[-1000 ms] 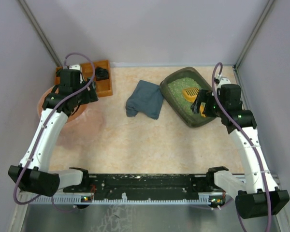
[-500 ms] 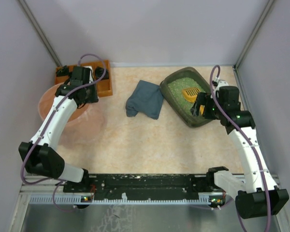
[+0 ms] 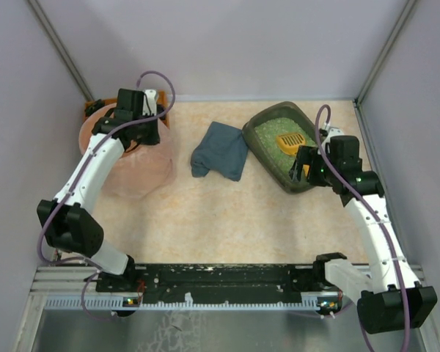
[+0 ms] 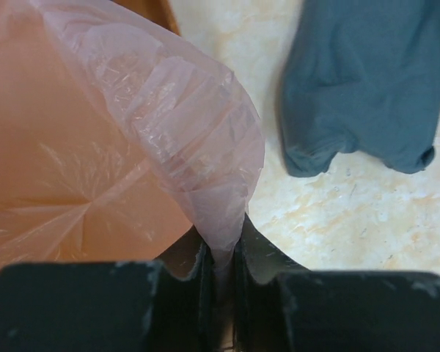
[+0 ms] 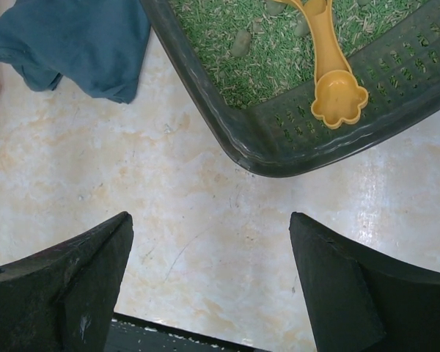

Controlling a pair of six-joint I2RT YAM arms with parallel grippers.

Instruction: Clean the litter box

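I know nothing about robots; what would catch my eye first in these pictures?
First, the dark grey-green plastic litter box of green granules at the far right, with a yellow paw-handled scoop lying in it. At the far left, the left gripper pinches the rim of an open, thin pink plastic bag. A crumpled blue-grey cloth lies between, and the right gripper hangs open near the box's corner.

— Where is the litter box sitting?
— It is lying flat at the far right of the scene, turned at an angle, with one rounded corner pointing near.
— What is it looking like?
— Its dark grey-green walls are showing rows of small holes, and green granules are covering its floor.
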